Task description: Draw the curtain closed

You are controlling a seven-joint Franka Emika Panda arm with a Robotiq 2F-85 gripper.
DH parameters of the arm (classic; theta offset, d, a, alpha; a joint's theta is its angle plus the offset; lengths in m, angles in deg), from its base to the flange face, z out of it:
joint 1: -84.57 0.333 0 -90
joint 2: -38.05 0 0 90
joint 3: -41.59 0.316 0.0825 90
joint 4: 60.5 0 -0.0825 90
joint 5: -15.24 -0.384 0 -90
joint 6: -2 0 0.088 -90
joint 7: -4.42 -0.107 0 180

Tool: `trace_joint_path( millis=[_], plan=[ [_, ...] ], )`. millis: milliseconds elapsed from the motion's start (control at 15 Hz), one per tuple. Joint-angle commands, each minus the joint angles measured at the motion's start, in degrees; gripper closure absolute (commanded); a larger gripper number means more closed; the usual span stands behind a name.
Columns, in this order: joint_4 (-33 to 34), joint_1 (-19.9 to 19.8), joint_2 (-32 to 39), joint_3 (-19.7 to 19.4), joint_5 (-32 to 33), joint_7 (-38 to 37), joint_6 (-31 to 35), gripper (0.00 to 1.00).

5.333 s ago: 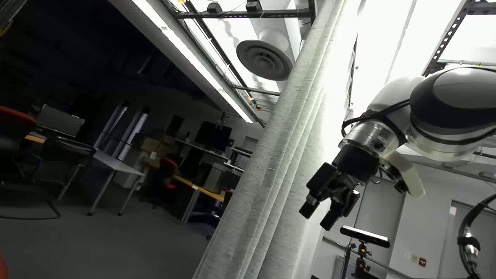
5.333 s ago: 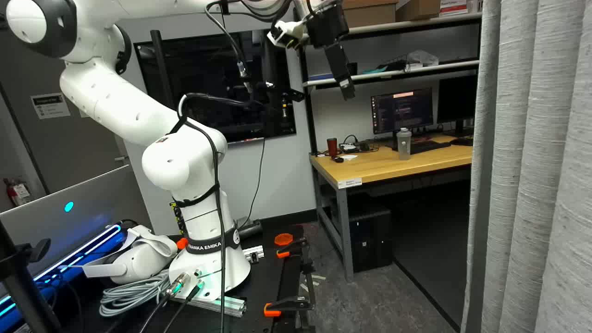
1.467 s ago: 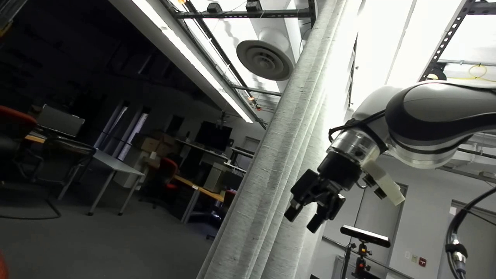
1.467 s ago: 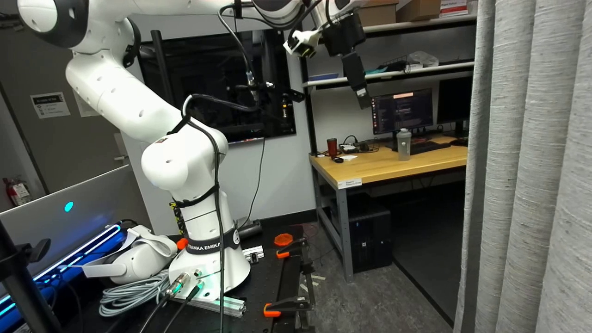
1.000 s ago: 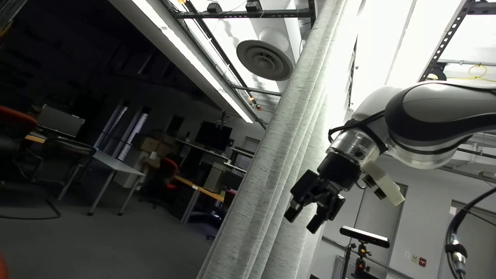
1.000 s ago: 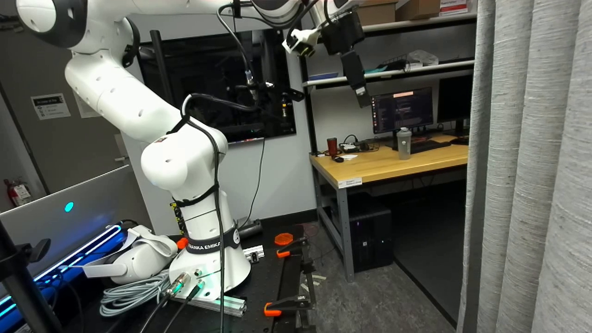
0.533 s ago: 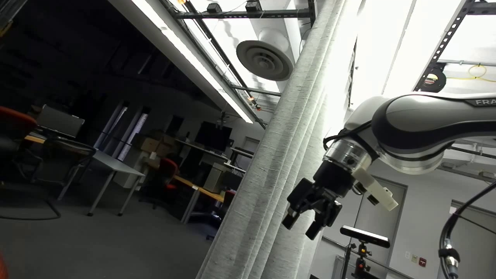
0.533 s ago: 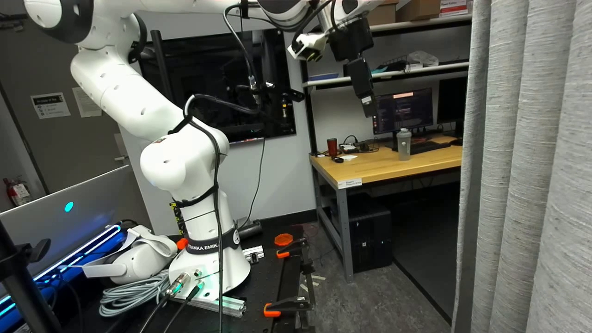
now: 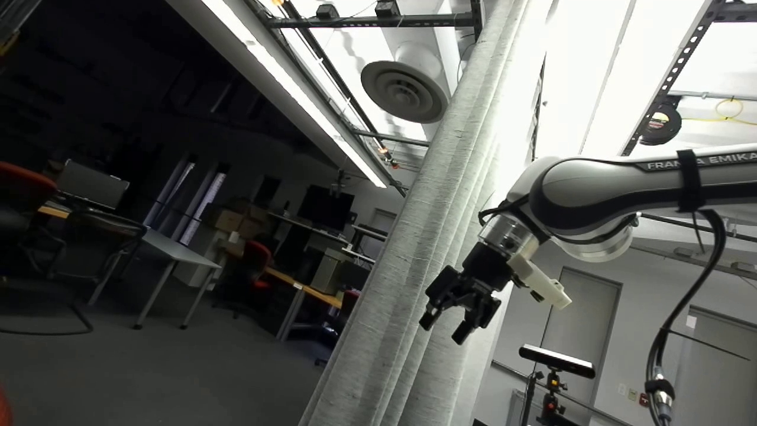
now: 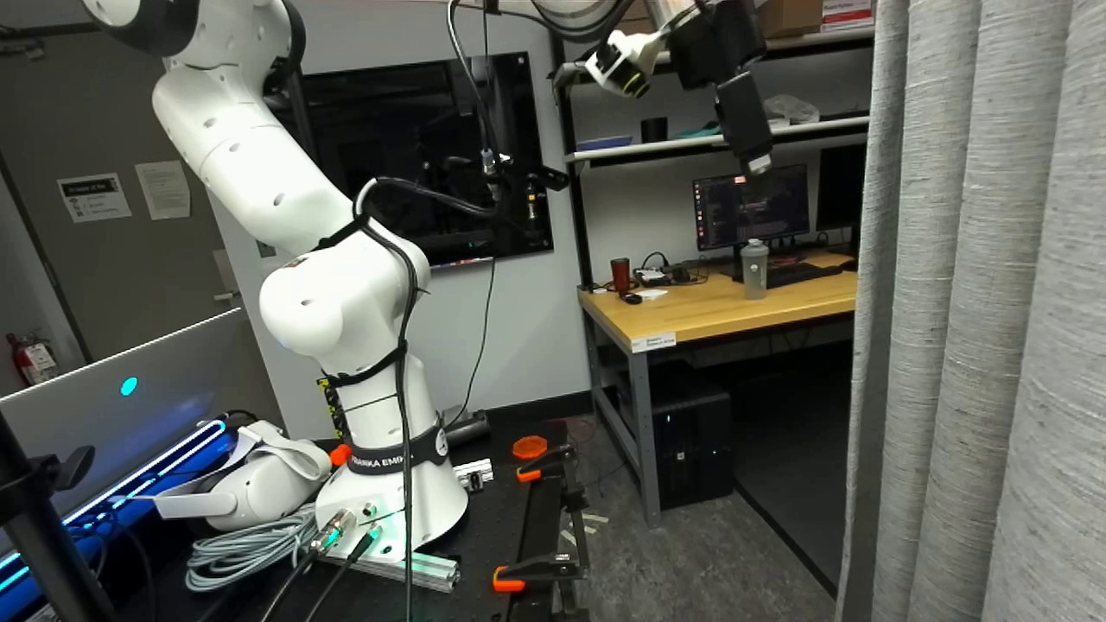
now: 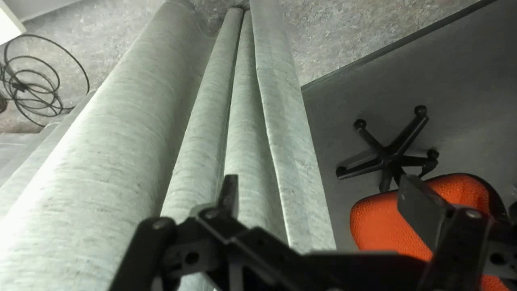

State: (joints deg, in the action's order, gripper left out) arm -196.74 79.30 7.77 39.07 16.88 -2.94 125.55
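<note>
Currently, at the wrist view's far left, a thin black cable (image 11: 19,86) lies looped on the speckled grey floor (image 11: 113,24). Next, into the middle, hangs the tall, pale grey-white pleated fabric curtain (image 11: 117,141). Low down, the black fingers (image 11: 229,194) are spread wide, the curtain's edge showing between them. Further right come a black five-spoked chair base (image 11: 389,159) and orange woven upholstery (image 11: 379,220). In an exterior view, from the left: the white jointed robot arm (image 10: 259,181), the fingers and, past a gap, the curtain.
</note>
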Motion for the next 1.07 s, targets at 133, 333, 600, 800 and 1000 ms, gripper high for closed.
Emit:
trace_joint_path(
  millis=[133,333,600,800,1000],
  plan=[
    [9.77,-0.49,7.9,-1.59,2.2,4.14,3.77,0.0],
    [12.91,-0.51,10.02,-2.01,2.63,5.33,5.7,0.0],
    [16.37,-0.93,11.47,-2.01,4.95,5.79,8.88,0.0],
    [18.7,-1.1,11.71,-2.19,5.99,5.96,11.05,0.0],
    [20.54,-1.25,11.34,-2.38,6.23,6.04,14.58,0.0]
  ],
)
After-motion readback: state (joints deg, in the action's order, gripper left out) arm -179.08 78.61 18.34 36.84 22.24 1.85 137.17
